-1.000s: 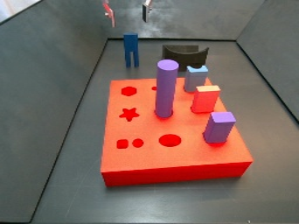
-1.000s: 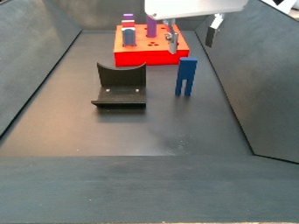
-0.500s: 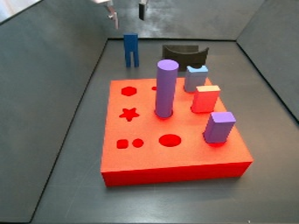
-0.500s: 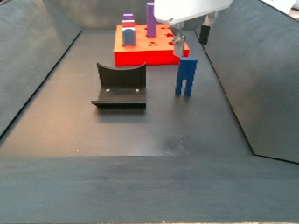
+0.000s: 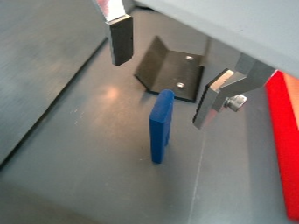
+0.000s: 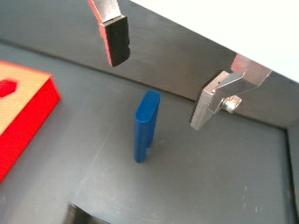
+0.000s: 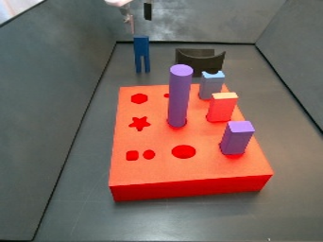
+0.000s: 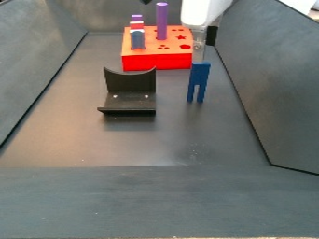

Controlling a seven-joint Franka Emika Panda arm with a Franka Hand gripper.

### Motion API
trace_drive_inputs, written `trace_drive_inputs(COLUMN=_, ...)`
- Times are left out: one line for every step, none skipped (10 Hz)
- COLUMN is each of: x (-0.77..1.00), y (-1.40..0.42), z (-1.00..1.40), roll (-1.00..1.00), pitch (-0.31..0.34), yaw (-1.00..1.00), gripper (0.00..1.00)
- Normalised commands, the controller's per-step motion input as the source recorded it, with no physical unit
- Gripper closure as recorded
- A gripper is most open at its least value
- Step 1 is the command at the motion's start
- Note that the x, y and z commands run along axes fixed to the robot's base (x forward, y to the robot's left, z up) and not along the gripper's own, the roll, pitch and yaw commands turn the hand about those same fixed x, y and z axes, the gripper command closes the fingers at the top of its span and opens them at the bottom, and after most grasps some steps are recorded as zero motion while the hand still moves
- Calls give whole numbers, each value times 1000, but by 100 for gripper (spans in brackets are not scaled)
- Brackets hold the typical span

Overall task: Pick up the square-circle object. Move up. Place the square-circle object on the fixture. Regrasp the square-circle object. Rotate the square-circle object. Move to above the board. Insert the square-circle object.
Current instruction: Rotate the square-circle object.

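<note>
My gripper (image 5: 163,57) hangs open above the square-circle object (image 5: 160,127), which stands upright on the floor beside the fixture (image 8: 127,93). If I descend off-centre, I judge a finger (image 6: 114,39) could tip it.

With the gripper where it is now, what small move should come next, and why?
Probably turn further, to line the fingers up with the block. The gripper hangs open above the upright blue block, one finger on each side and clear of it. The block stands on the floor beside the fixture, so lowering should then bracket it.
</note>
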Motion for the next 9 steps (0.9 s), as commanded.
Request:
trace_drive_inputs(x=39, y=-1, z=-25, roll=-21, pitch=2, yaw=1000, gripper=0)
trace_drive_inputs(x=39, y=-1, z=-24, roll=-21, pitch=2, yaw=1000, gripper=0)
trace_drive_inputs(x=39, y=-1, z=-24, roll=-22, pitch=2, yaw=1000, gripper=0)
trace_drive_inputs(x=39, y=-1, z=-24, roll=-23, pitch=2, yaw=1000, gripper=0)
trace_drive_inputs(x=39, y=-1, z=-24, roll=-24, pitch=2, yaw=1000, gripper=0)
trace_drive_inputs(x=39, y=-1, z=-24, roll=-25, pitch=2, yaw=1000, gripper=0)
trace_drive_inputs(x=39, y=-1, z=-24, roll=-26, pitch=2, yaw=1000, gripper=0)
trace_drive_inputs(x=39, y=-1, z=-24, roll=-27, pitch=2, yaw=1000, gripper=0)
trace_drive_inputs(x=39, y=-1, z=-24, roll=-29, pitch=2, yaw=1000, gripper=0)
